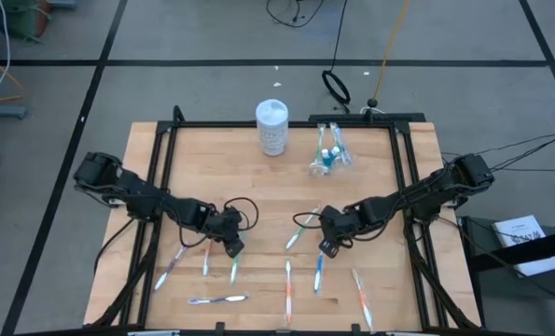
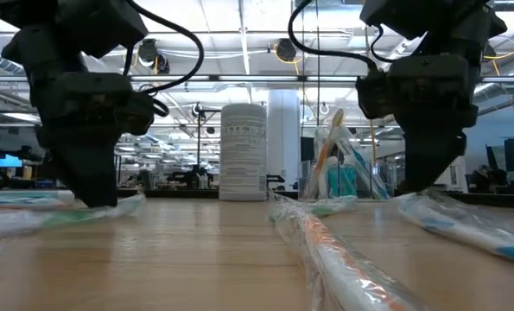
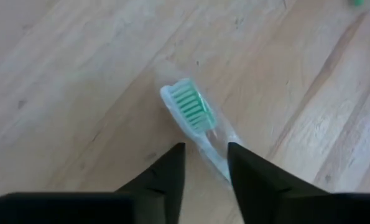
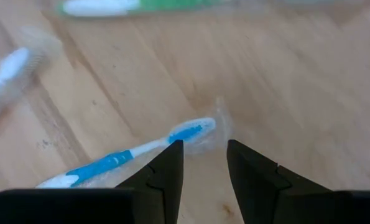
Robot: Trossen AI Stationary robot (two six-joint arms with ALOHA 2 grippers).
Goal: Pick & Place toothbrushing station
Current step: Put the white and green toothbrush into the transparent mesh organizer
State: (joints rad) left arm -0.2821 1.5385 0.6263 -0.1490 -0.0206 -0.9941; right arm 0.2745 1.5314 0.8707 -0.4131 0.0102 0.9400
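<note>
A green toothbrush [image 3: 191, 109] in a clear wrapper lies flat on the wooden table. My left gripper [image 3: 206, 165] is down over it, open, with one finger on each side of its neck; in the high view the left gripper [image 1: 233, 247] is left of centre. My right gripper [image 4: 203, 165] is open over the wood, and a wrapped blue toothbrush [image 4: 172, 140] lies just ahead of its fingers. It shows as the right gripper [image 1: 331, 245] in the high view. The clear cup [image 1: 326, 161] stands at the back, with brushes and blue tubes in it. My left gripper comes from above, slanting down, its fingers across the green toothbrush's neck [image 3: 214, 154]. The wrapper runs close along one finger [image 3: 247, 177]. I cannot tell whether it touches. The brush lies flat on the table.
A white canister [image 1: 271, 127] stands at the back, left of the cup. Several wrapped toothbrushes lie along the near half, among them an orange one [image 1: 287, 291], another orange one [image 1: 362, 299] and a pale one [image 1: 218, 300]. A black frame [image 1: 170, 140] borders the table.
</note>
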